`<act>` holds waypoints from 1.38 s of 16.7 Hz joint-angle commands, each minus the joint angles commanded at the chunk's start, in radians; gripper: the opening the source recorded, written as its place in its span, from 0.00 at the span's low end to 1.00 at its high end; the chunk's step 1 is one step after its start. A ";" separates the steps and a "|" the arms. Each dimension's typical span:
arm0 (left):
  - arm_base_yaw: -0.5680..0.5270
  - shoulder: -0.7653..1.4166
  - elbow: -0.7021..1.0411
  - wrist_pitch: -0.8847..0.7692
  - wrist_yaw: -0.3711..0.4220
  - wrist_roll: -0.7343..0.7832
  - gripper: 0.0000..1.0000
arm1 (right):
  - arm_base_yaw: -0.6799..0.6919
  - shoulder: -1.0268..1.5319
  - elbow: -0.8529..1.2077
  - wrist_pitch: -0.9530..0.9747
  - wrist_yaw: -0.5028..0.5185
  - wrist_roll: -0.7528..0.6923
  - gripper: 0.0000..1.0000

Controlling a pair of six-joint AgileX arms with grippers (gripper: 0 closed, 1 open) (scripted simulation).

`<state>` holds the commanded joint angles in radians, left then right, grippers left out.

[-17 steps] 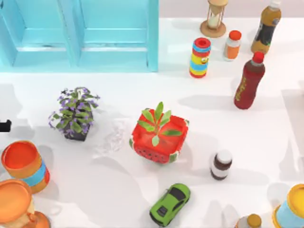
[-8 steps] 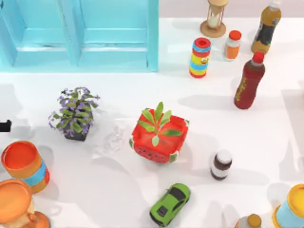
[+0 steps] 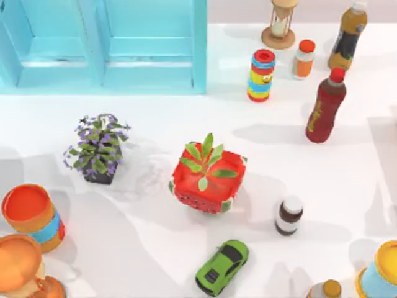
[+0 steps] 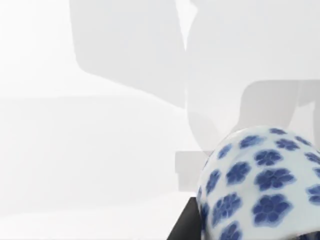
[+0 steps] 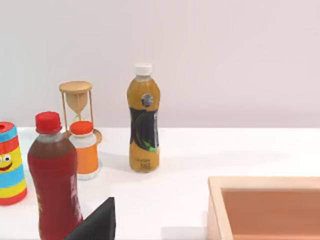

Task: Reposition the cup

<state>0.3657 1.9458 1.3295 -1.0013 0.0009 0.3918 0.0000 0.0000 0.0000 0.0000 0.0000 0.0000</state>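
A white cup with blue flowers (image 4: 260,190) looms very close in the left wrist view, its rounded side towards the camera. A dark part of my left gripper (image 4: 184,226) shows right beside it; whether it touches the cup I cannot tell. In the right wrist view a dark tip of my right gripper (image 5: 96,224) rises in front of the red bottle (image 5: 54,175), away from the cup.
A red planter (image 3: 206,180) stands mid-table, a purple flower pot (image 3: 98,149) left of it, and orange pots (image 3: 32,216) at front left. A green toy car (image 3: 222,267), small brown bottle (image 3: 289,215), bottles, striped can (image 3: 262,75), hourglass (image 3: 280,23) and blue cabinet (image 3: 102,43) fill the rest. A wooden box (image 5: 265,207) lies near the right gripper.
The dark piece of my left gripper at the top view's left edge has gone out of frame. The faint glassy shape beside the red planter has faded, and shadows at the left have shifted.
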 joint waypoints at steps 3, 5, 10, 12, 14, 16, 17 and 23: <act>0.098 0.044 0.178 -0.081 0.000 0.099 0.00 | 0.000 0.000 0.000 0.000 0.000 0.000 1.00; 0.167 0.072 0.280 -0.136 0.000 0.168 0.00 | 0.000 0.000 0.000 0.000 0.000 0.000 1.00; 0.280 0.118 0.400 -0.235 0.001 0.282 0.00 | 0.000 0.000 0.000 0.000 0.000 0.000 1.00; 0.280 0.118 0.400 -0.235 0.001 0.282 0.00 | 0.000 0.000 0.000 0.000 0.000 0.000 1.00; 0.276 0.115 0.396 -0.229 -0.001 0.283 0.00 | 0.000 0.000 0.000 0.000 0.000 0.000 1.00; 0.275 0.122 0.372 -0.196 0.000 0.284 0.00 | 0.000 0.000 0.000 0.000 0.000 0.000 1.00; 0.275 0.128 0.353 -0.171 0.000 0.285 0.00 | 0.000 0.000 0.000 0.000 0.000 0.000 1.00; 0.282 0.170 0.227 -0.011 0.001 0.285 0.00 | 0.000 0.000 0.000 0.000 0.000 0.000 1.00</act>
<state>0.6481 2.1163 1.5566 -1.0121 0.0020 0.6769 0.0000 0.0000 0.0000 0.0000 0.0000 0.0000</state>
